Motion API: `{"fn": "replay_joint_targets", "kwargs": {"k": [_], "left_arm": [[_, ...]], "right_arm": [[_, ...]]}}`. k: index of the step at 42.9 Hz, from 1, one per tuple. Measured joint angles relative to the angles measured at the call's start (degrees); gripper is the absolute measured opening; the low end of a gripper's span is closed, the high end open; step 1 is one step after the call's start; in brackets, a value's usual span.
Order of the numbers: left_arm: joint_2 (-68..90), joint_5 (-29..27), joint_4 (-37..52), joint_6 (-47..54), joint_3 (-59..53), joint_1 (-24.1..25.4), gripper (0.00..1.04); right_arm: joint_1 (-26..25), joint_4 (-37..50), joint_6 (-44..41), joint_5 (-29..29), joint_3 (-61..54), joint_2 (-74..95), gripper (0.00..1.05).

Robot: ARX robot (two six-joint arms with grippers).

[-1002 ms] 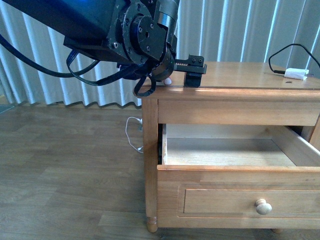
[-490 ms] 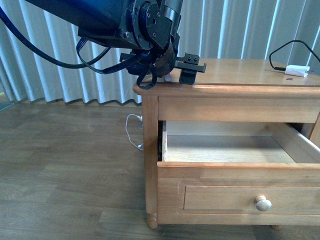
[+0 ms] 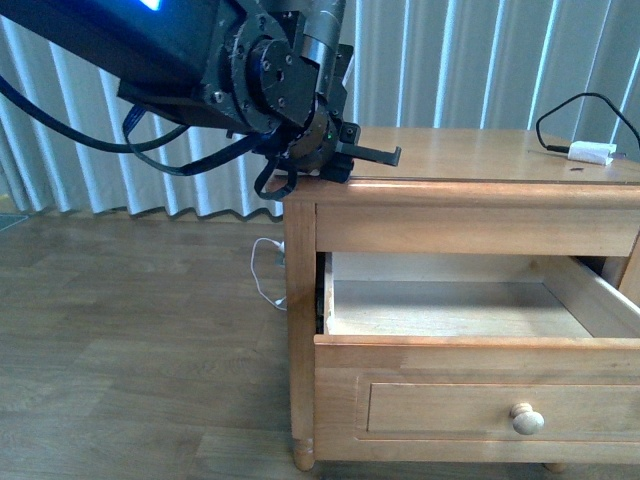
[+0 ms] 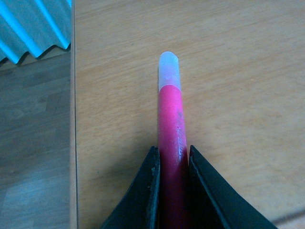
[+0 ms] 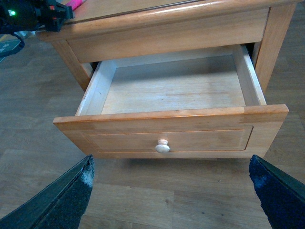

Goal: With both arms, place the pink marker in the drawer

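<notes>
My left gripper (image 4: 170,153) is shut on the pink marker (image 4: 169,124), whose white end (image 4: 168,70) points away from the jaws. The marker sits just over the nightstand top near its left edge. In the front view that gripper (image 3: 372,155) lies low over the top's left front corner, and the marker is hidden there. The drawer (image 3: 480,395) is pulled out and empty, with one round knob (image 3: 527,418). The right wrist view looks down on the drawer (image 5: 190,138) from in front. My right gripper (image 5: 170,167) is open wide, well short of the knob (image 5: 162,146).
A white adapter with a black cable (image 3: 590,152) lies on the nightstand top (image 3: 480,150) at the far right. A white cord (image 3: 265,272) trails on the wooden floor beside the nightstand's left leg. Striped curtains hang behind.
My left gripper has sunk lower onto the tabletop's left front corner and turned flatter. The drawer has stayed open.
</notes>
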Motion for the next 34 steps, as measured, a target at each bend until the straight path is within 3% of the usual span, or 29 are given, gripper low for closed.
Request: {"fn": "replay_joint_targets", "kwargs": {"k": [6, 17, 25, 34], "left_arm": [[-7.6, 7.6, 6.0, 3.6, -10.3, 0.3, 0.15], [-23.2, 28.1, 8.2, 12.2, -24.1, -0.3, 0.15], [-24.9, 32.7, 6.7, 16.3, -28.6, -1.8, 0.15], [-23.0, 31.1, 6.3, 20.6, -30.3, -4.2, 0.15]], "right_arm": [[0.0, 0.0, 0.0, 0.0, 0.0, 0.0, 0.96], [0.0, 0.0, 0.0, 0.0, 0.0, 0.0, 0.96], [0.0, 0.0, 0.0, 0.0, 0.0, 0.0, 0.96], [0.0, 0.0, 0.0, 0.0, 0.0, 0.0, 0.96]]}}
